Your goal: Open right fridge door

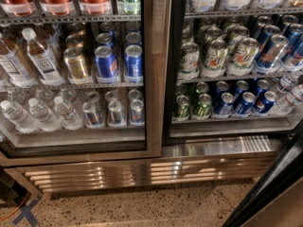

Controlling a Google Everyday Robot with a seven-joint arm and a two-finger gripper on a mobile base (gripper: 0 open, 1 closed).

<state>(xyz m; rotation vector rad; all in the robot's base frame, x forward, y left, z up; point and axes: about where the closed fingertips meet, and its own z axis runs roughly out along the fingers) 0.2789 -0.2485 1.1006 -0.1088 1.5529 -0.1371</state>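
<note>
Right fridge door (273, 179): swung open, dark edge slanting across lower right corner.
Soda cans (215, 56): exposed on right shelves.
Left door (154, 79): shut.
Gripper: out of view; grip cannot be told.

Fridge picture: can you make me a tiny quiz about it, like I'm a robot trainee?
1. True or false: the right fridge door is swung open.
2. What fills the left end of the lowest shelf behind the left door? A) water bottles B) apples C) milk cartons
3. Can you see the gripper anywhere in the camera view?
Key: 1 true. 2 A. 3 No, the gripper is not in view.
</note>
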